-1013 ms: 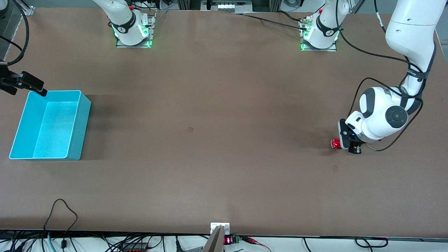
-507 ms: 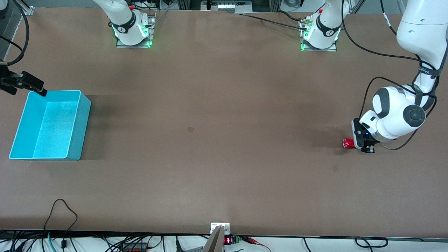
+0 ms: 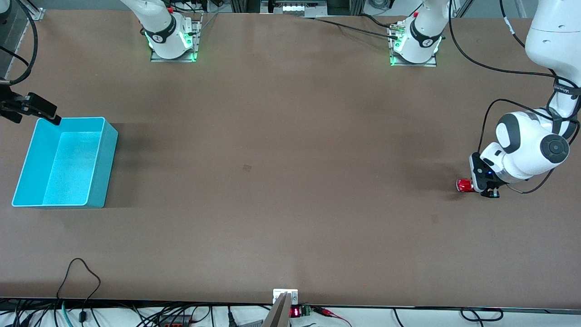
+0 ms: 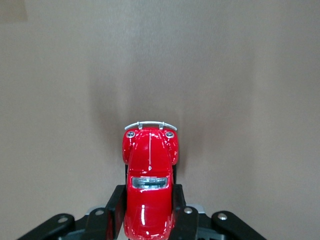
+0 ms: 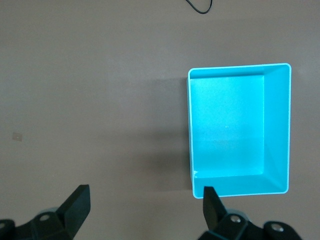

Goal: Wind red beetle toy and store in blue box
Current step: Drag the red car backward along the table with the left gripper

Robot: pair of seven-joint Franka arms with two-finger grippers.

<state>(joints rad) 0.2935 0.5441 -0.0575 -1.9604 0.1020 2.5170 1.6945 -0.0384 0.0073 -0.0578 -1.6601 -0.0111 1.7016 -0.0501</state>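
Bin: light blue rectangular plastic box (image 3: 63, 162) at frame's left edge, nothing inside (speckled floor bare).
Toy: glossy red beetle car (image 4: 149, 176), clamped in left gripper (image 3: 482, 187), lower right.
Right gripper (image 5: 145, 207): spread wide, holding nothing, over the table beside the bin.

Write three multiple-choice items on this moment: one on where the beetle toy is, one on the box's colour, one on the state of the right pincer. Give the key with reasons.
1. Where is the red beetle toy?
A. Inside the box
B. In the left pincer, toward the left arm's end of the table
C. Beside the right arm's base

2. What colour is the blue box?
A. Dark navy
B. Green
C. Light cyan blue

3. How does the right pincer stand?
A. Open, holding nothing
B. Shut on the toy
C. Shut on the box's rim

Key:
1 B: the left wrist view shows the toy clamped between the fingers.
2 C: both the front and right wrist views show a pale cyan bin, with nothing in it.
3 A: its fingers stand wide apart with bare table between them.
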